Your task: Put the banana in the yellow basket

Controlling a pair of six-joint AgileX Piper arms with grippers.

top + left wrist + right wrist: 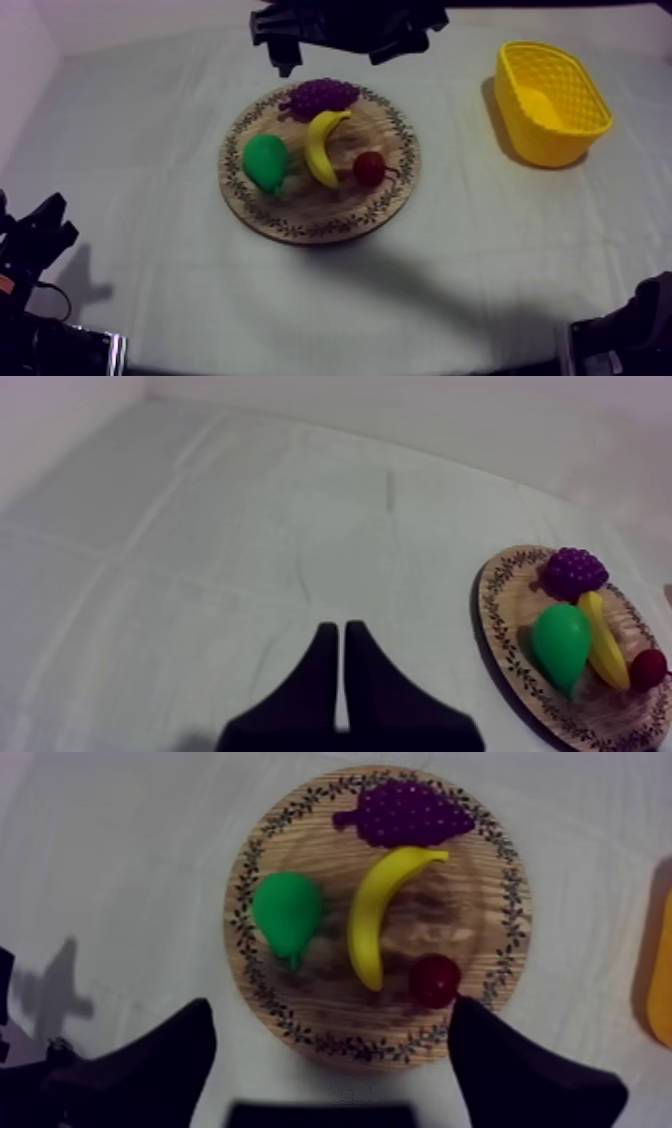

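And here we are: our right gripper (332, 1014) hangs over the near rim of the wooden board (455, 902), spread wide, nothing between its fingers. The banana (368, 912) lies straight ahead of it on the board, between the pear (287, 912) and the small red fruit (435, 980), its stem end touching the grapes (405, 812).

Now the axis, and this is the key. In the top view the board sits mid-frame and the banana runs nearly top to bottom, leaning a little to the upper right. From the wrist the gap between the fingers crosses that line, so we judge a forward, downward reach would straddle the banana's width without much turning. The red fruit sits just beside the lower end, so there's little room there.

Our left gripper (340, 631) is clenched on nothing at the lower left of the top view, well apart from the board. The right arm is clearly nearer, and the yellow basket (535, 135) waits at the upper right.
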